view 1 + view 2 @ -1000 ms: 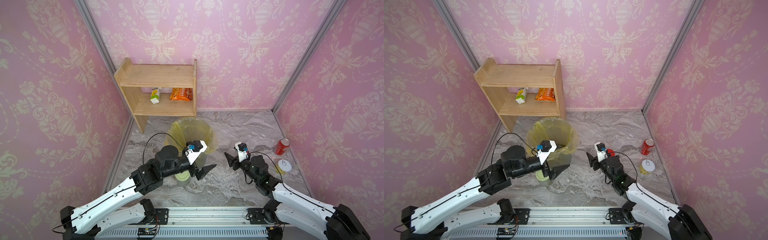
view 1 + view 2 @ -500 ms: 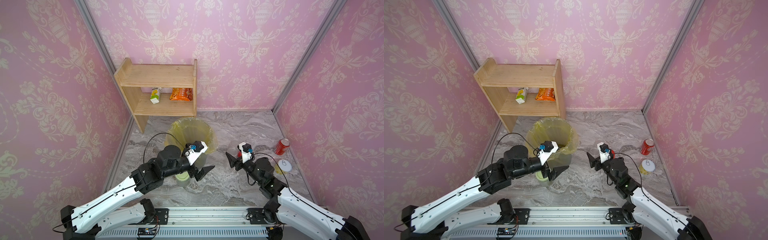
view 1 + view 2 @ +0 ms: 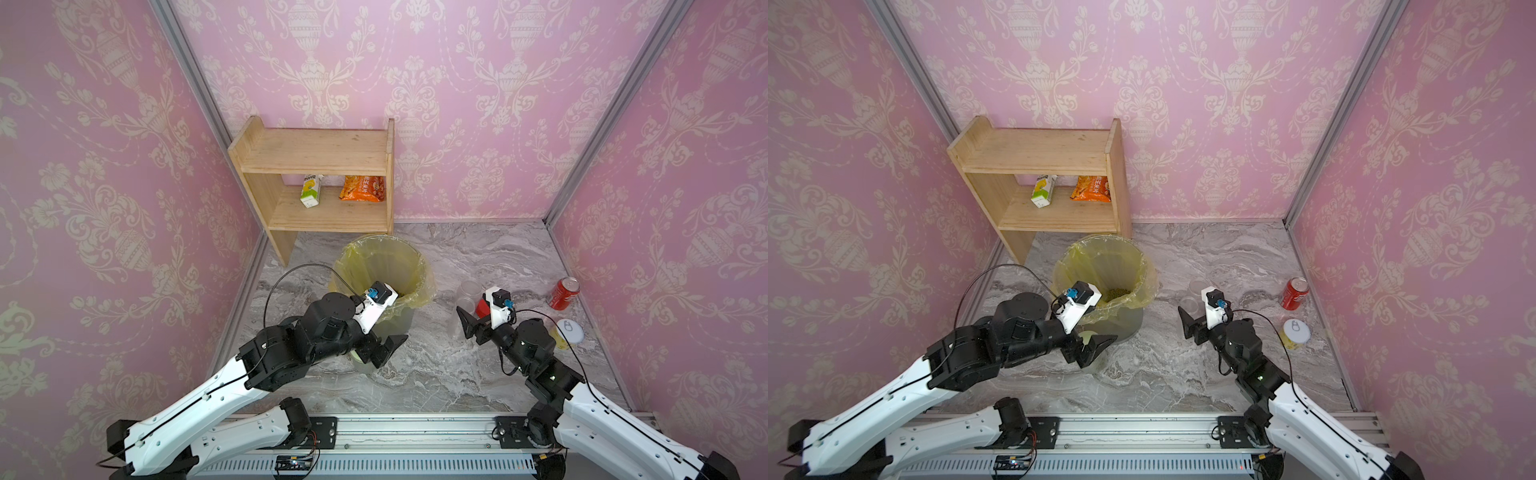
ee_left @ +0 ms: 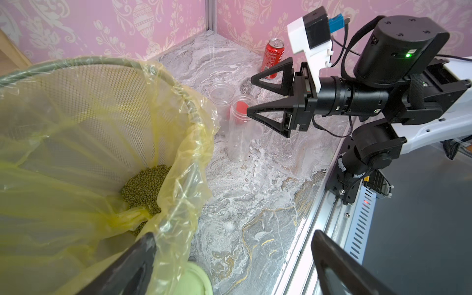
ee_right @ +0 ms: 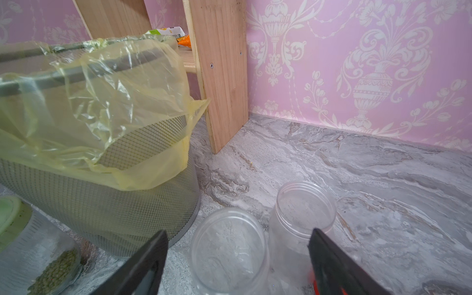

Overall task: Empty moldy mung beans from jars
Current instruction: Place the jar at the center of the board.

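Note:
A mesh bin [image 3: 409, 320] lined with a yellow bag holds a heap of mung beans [image 4: 145, 186] [image 3: 1115, 293]. In front of it stands a jar with a pale-green lid [image 4: 198, 281] [image 3: 359, 357] and some mung beans [image 5: 55, 273] at its bottom. My left gripper [image 3: 390, 351] [image 4: 232, 268] hangs open just above that lid. Two empty, lidless clear jars [image 5: 229, 245] [image 5: 304, 209] stand right of the bin, beside a red lid [image 3: 482, 307]. My right gripper [image 3: 471, 318] [image 5: 237, 265] is open above the nearer jar, touching nothing.
A red soda can [image 3: 563, 293] and a yellow tin [image 3: 567, 332] stand near the right wall. A wooden shelf [image 3: 324, 158] with a carton and a snack bag stands behind the bin. A metal rail [image 3: 415, 432] runs along the front edge.
My right gripper's jaws have spread wider and the arm has drawn back a little from the clear jars. The left gripper has sunk a little and shifted left over the green-lidded jar.

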Action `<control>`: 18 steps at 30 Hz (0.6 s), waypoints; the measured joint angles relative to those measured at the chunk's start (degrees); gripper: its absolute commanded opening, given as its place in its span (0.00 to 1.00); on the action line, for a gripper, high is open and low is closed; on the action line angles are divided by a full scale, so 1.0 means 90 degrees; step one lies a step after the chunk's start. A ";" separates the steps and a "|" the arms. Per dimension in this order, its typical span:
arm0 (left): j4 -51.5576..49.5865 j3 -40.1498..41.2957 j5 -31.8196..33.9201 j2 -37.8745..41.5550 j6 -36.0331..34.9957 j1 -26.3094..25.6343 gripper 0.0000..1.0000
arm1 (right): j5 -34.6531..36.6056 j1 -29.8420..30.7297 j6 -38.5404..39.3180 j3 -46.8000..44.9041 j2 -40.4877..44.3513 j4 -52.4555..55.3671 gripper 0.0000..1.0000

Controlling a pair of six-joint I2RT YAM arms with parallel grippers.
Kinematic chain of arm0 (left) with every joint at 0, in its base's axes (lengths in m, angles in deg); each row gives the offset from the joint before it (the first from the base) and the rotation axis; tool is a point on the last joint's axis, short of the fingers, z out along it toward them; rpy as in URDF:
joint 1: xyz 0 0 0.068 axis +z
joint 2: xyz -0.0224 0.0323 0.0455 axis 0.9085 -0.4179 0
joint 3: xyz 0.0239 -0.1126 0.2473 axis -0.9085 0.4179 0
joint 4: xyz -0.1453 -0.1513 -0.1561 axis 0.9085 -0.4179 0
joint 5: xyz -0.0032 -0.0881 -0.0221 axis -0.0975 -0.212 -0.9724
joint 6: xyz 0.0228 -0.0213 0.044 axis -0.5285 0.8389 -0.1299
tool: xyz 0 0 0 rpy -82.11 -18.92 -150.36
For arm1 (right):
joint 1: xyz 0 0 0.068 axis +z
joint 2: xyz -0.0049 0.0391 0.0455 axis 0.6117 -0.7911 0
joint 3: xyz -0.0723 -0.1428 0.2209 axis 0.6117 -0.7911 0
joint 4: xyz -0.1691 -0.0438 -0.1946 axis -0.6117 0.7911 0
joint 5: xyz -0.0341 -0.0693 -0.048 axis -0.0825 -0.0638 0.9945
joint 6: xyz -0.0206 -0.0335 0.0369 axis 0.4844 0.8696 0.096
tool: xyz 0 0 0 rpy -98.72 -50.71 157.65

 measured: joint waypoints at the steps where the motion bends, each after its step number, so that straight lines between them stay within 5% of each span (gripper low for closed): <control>1: -0.0177 -0.0002 0.0112 0.0046 0.0051 -0.0019 0.95 | 0.0022 -0.0015 -0.0027 0.0000 0.0005 0.0012 0.89; 9: -0.1362 0.0053 0.0891 0.0338 0.0537 -0.0044 0.93 | 0.0097 -0.0313 -0.0240 -0.0024 0.0199 0.0097 0.92; 18: -0.1316 0.0971 0.1341 0.0379 0.1095 -0.0046 0.90 | 0.0092 -0.0627 -0.0447 -0.0070 0.0243 0.0202 0.93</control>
